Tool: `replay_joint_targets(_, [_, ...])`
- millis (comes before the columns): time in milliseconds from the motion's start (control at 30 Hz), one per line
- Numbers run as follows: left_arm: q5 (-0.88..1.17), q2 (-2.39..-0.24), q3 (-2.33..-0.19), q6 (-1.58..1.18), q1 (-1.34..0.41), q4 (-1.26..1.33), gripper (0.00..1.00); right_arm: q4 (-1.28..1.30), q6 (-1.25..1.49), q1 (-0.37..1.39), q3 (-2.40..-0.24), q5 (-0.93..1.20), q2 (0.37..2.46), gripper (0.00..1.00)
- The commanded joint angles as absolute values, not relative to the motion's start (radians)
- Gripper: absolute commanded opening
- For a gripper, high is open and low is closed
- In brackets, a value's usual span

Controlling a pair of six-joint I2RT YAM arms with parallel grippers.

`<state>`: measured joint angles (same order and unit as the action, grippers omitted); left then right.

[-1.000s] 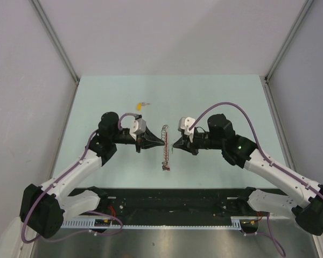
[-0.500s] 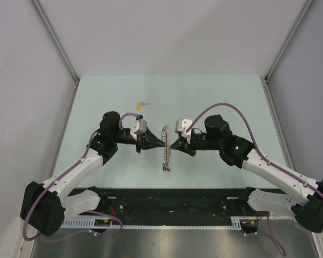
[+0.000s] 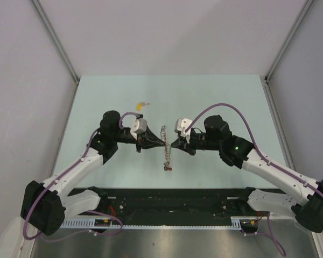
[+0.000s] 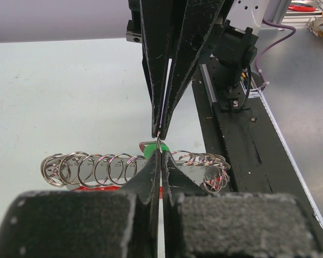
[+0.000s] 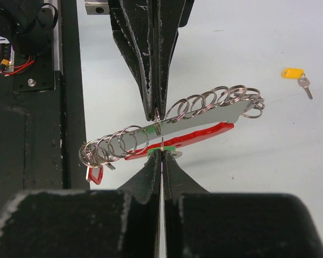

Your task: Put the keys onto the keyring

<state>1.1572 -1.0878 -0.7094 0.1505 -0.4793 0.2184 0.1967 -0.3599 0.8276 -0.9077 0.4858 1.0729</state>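
Seen from above, two robot arms reached toward each other over the middle of a pale green table (image 3: 215,97). Between their tips the keyring (image 3: 164,150) stretched in a narrow line running from near the arms toward the far side. It was made of a row of small silver rings alongside a bright red band, and a red tag (image 5: 95,174) hung at its near end. The left gripper (image 3: 159,143) pointed in from the left with its two fingers pressed together, their tips meeting one silver ring about halfway along the row. The right gripper (image 3: 173,144) pointed in from the right, its fingers likewise pressed together, so the two sets of tips nearly met across the keyring. The green key (image 5: 168,146) sat right at the right gripper's fingertips, against the red band. Only its green head showed clearly, and the pictures could not settle whether the fingers actually gripped it. The yellow key (image 3: 139,105) lay alone on the table, well apart from the keyring, farther back and to the left, touched by neither gripper.
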Motion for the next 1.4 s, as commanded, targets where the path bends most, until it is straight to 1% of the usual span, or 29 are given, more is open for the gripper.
replay_joint_targets(0, [1.201, -1.086, -0.759, 0.176, -0.472, 0.206, 0.0, 0.164, -0.37, 0.834, -0.933, 0.474, 1.065, 0.0])
replay_joint_targets(967, [1.178, -1.098, -0.773, 0.21, -0.472, 0.152, 0.0, 0.163, -0.373, 0.838, -0.933, 0.557, 1.065, 0.0])
replay_joint_targets(1367, [1.204, -1.098, -0.796, 0.304, -0.471, 0.049, 0.0, 0.183, -0.374, 0.838, -0.933, 0.594, 1.063, 0.0])
